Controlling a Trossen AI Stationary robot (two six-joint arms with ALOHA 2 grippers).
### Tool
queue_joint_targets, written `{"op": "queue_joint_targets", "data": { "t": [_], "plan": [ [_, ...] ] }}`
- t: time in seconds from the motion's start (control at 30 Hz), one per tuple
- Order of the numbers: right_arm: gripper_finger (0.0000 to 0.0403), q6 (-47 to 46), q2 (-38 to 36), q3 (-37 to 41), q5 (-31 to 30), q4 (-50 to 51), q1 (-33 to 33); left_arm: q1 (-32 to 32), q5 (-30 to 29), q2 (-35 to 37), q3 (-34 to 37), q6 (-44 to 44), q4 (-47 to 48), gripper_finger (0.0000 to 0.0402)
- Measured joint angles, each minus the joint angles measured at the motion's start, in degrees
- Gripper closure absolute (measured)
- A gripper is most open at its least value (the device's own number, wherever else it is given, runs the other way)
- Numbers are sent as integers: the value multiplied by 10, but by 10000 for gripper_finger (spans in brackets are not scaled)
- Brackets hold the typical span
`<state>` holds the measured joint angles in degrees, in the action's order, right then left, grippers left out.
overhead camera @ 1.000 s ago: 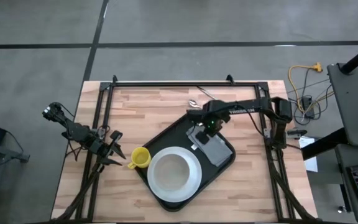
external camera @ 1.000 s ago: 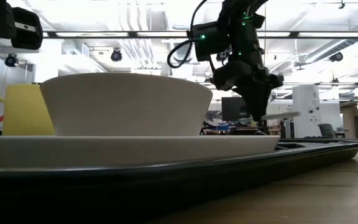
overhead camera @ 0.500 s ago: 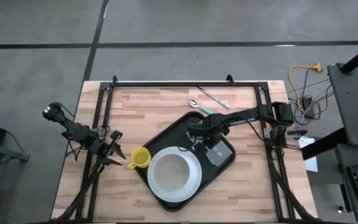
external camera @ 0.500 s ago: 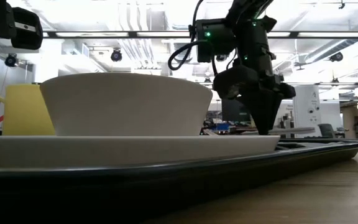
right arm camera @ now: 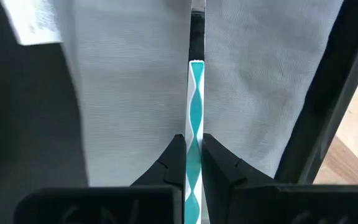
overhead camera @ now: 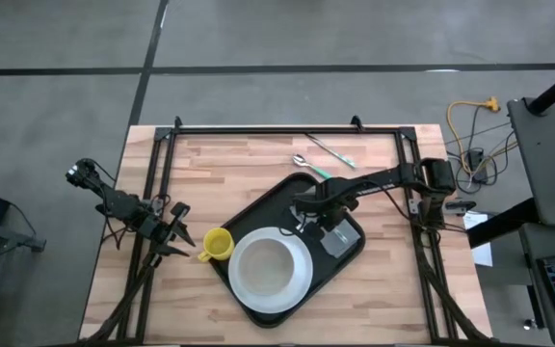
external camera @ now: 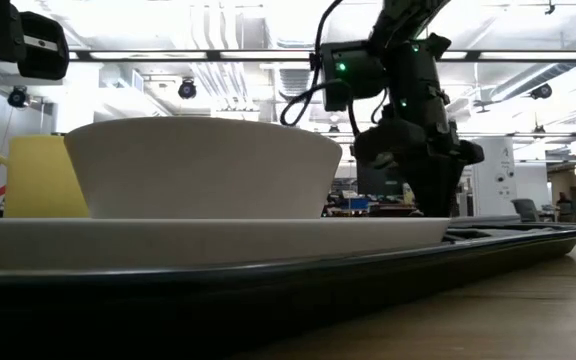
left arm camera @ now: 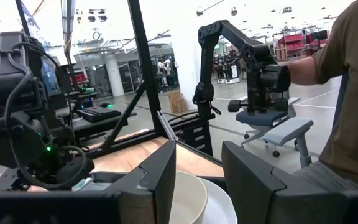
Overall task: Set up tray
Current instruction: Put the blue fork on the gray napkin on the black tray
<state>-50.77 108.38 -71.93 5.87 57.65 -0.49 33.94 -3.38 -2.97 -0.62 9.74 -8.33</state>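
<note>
High view: tray holds plate, bowl, napkin; right gripper pinches teal-handled utensil over napkin; left gripper, spread, waits beside yellow cup; spoon remains outside tray.

Large black round-cornered tray — flat, angled across the wooden tabletop — loaded.

The table is pale wood in jointed planks, matt. The tray looks like black plastic, smooth with a dull sheen. Under the right pincer lies a grey napkin of finely woven cloth, and between its dark matt fingers is a glossy white-and-teal patterned handle. The bowl and plate are smooth white.
</note>
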Motion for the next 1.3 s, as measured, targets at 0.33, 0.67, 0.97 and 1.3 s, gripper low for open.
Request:
{"op": "queue_joint_targets", "data": {
  "t": [0.33,0.67,0.97,1.3],
  "plan": [
    [388,-14,0,36,2,-49,0,0,0,0,0,0,0,285],
    [388,-14,-2,45,3,-60,-1,0,0,0,0,0,0,285],
    [389,-15,-2,44,4,-60,-1,0,0,0,0,0,0,285],
    [316,-14,0,40,7,-57,0,0,0,0,0,0,0,285]
  ]
}}
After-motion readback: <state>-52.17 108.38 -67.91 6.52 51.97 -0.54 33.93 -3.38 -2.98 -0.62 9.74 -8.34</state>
